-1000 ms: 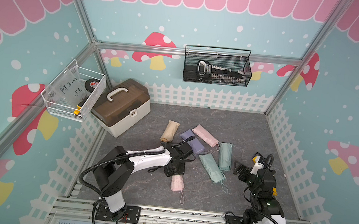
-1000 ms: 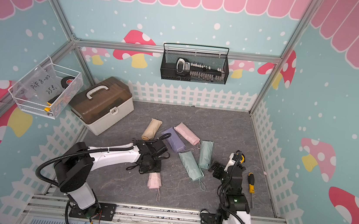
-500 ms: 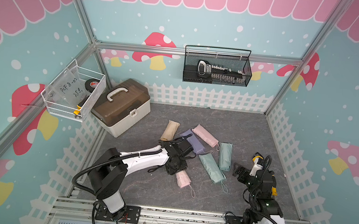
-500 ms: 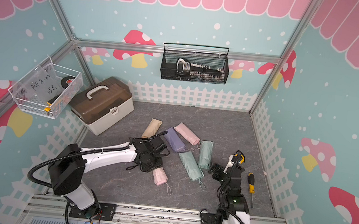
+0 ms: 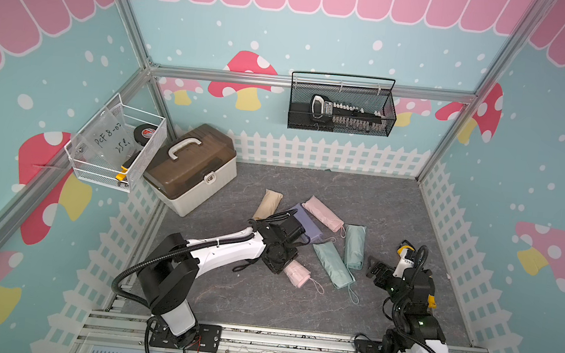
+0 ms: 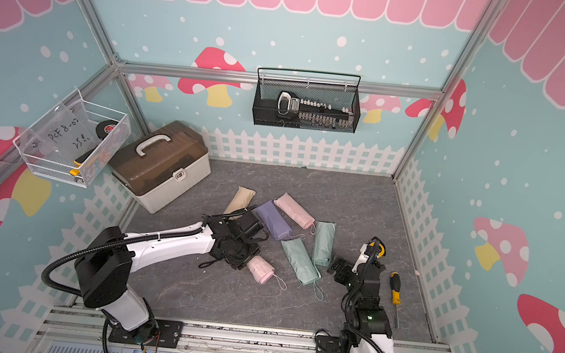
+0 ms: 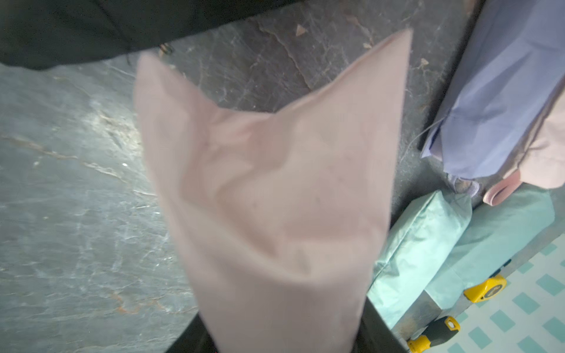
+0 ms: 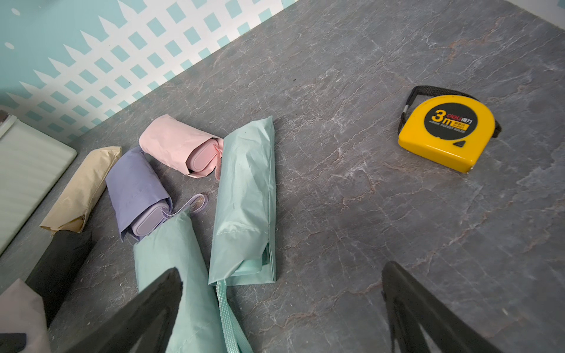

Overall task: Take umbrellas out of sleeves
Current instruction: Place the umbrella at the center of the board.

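Gripping limp fabric of the pink sleeve [image 7: 275,198], the left jaws are part open around it low over the middle of the worktop [image 5: 396,203]. In both top views a pink umbrella [image 5: 296,274] with its loop pokes out from under the left arm [image 5: 223,250]; how far it is out of the sleeve I cannot tell. Just beside lie the sleeved mint pair [image 5: 332,266], lilac [image 5: 306,223], second pink [image 5: 323,212] and beige [image 5: 268,204], with black fabric [image 8: 58,262] next to the beige. The right jaws stand wide open and empty, fingers [image 8: 137,311] just right of the mint pair. A tape measure [image 8: 446,131] sits apart.
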Tool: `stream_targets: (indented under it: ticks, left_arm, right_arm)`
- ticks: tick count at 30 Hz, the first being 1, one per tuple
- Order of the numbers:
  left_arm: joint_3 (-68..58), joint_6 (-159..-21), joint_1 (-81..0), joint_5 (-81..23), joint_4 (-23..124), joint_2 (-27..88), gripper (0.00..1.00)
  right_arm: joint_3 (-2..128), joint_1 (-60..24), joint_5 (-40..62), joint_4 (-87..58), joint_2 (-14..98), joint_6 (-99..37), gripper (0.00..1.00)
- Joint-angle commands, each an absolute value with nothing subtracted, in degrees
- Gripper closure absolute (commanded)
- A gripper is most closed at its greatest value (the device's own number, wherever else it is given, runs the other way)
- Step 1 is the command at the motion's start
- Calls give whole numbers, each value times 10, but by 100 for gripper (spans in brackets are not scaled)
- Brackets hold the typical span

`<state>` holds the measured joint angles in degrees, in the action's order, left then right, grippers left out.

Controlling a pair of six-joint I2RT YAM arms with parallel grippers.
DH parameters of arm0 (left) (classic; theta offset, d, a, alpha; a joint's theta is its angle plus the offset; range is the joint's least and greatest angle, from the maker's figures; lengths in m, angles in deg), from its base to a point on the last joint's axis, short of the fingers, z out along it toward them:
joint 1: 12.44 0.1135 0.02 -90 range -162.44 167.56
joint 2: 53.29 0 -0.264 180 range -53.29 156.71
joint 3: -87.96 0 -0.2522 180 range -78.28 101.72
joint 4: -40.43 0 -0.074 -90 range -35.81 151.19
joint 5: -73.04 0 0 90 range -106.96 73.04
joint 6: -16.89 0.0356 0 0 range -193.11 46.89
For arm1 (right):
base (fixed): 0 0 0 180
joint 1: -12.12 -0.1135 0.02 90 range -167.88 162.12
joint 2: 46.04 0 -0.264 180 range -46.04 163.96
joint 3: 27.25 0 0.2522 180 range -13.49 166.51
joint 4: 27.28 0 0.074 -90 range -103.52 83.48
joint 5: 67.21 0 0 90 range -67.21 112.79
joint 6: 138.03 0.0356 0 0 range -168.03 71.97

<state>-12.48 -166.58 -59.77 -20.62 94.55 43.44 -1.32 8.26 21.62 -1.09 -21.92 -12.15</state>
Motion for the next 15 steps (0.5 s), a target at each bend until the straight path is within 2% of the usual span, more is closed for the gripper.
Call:
stream_targets:
  ticks: [1,11,15]
  left_arm:
    - [-86,-1715,-603,-228,911,466,53]
    - [-78,-1745,-611,-222,905,492,53]
    - [-89,-1736,-612,-232,915,488,47]
  right_arm:
    - [-18,79,212,-8,-229,-114,0]
    - [-18,78,212,-3,-236,-114,0]
    - [-18,78,211,-3,-236,-114,0]
